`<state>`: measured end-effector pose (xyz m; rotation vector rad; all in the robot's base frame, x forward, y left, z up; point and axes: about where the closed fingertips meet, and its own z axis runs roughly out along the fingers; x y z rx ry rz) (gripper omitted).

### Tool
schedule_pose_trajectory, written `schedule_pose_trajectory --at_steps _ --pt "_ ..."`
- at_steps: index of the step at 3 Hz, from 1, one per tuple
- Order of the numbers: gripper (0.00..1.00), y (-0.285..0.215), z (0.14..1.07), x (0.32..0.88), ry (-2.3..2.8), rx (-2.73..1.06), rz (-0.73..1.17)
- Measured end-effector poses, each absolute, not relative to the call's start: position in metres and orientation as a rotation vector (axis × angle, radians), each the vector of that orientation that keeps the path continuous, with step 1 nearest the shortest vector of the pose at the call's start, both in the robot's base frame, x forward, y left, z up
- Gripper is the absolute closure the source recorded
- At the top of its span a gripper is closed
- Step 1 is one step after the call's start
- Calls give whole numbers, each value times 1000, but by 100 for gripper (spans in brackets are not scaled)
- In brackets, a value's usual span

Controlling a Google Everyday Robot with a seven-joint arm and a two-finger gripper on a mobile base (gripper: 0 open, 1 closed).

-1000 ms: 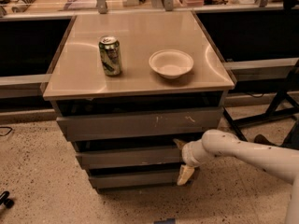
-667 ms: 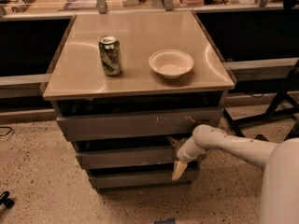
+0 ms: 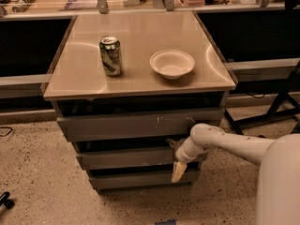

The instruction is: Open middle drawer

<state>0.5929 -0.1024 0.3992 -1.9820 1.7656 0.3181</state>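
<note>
End effector (image 3: pixel 175 158) — grip state unclear — against middle drawer (image 3: pixel 122 157) front, right end

My arm (image 3: pixel 225 143) is a smooth white tube widening into a broad rounded white shell (image 3: pixel 279 182); my gripper (image 3: pixel 177 161), tan at its lower tip, sits at the right end of the middle drawer (image 3: pixel 126 157).

End effector (image 3: pixel 175 159) at mid drawer (image 3: pixel 122 158) front

Plain dark-grey middle drawer (image 3: pixel 124 158), tool (image 3: pixel 176 157) at its front's right end.
</note>
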Motion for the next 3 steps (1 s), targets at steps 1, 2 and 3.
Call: schedule_pose_trajectory --at_steps 1,2,3 --pt "0 -96 402 582 1816 -2037 357" --pt "0 -92 405 569 1861 -2085 397" --pt "0 -90 409 553 1894 -2139 442"
